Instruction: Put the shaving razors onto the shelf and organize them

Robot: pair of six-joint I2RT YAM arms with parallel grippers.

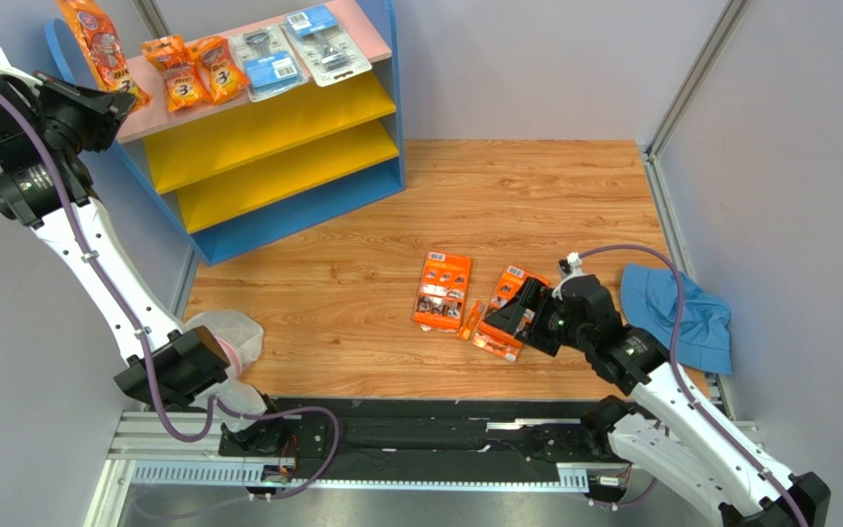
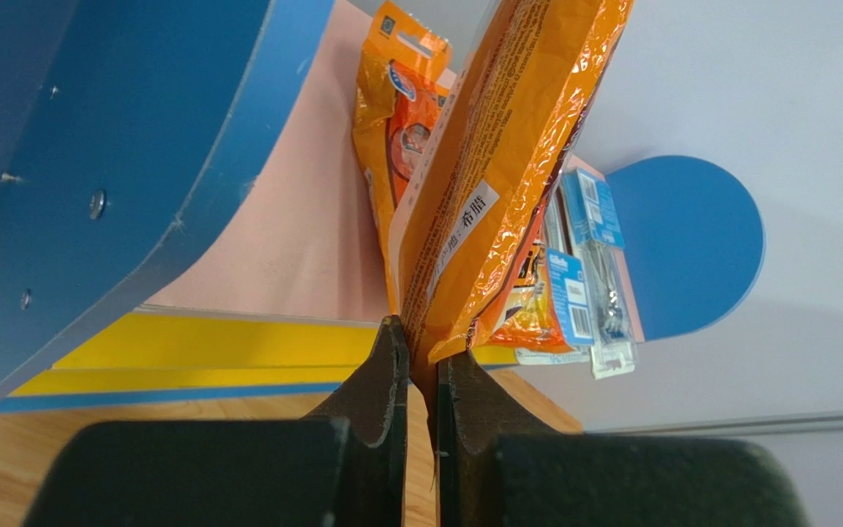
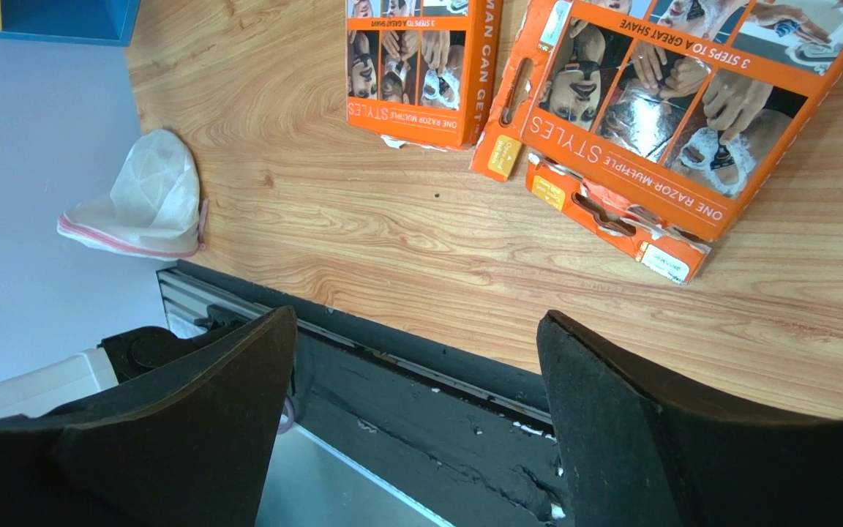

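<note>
- Top view: the left gripper (image 1: 116,108) is at the upper left of the frame, next to the shelf (image 1: 283,110). It pinches a long orange bag (image 1: 94,44) of razors, which sticks up over the left end of the pink top board (image 1: 354,17).
- Two small orange bags (image 1: 195,71) and two clear packs (image 1: 300,53) lie in a row on that board.
- It looks like the step in hand is putting the long bag down. Next, the bag needs to come down flat beside the row, and then the fingers can let go.
- In the middle of the frame, orange cards (image 1: 442,291) lie on the table (image 1: 327,296). The right gripper (image 1: 516,318) is right over one of them and hides part of it. A blue cloth (image 1: 673,313) lies to the right.
- Left wrist view: the left gripper (image 2: 420,340) is almost closed, with the bag's bottom edge squeezed between its fingers. The long orange bag (image 2: 514,165) fills the middle of the frame and hides much of the pink top board (image 2: 294,220). Whether the bag touches the board is hard to tell.
- Right wrist view: the right gripper (image 3: 415,324) is wide apart and holds nothing. The orange cards (image 3: 668,110) are in the upper right, cut off by the top edge, and one lies partly under another. A white bag (image 3: 140,203) sits at the left. Only a blue corner of the shelf shows at the top left.
</note>
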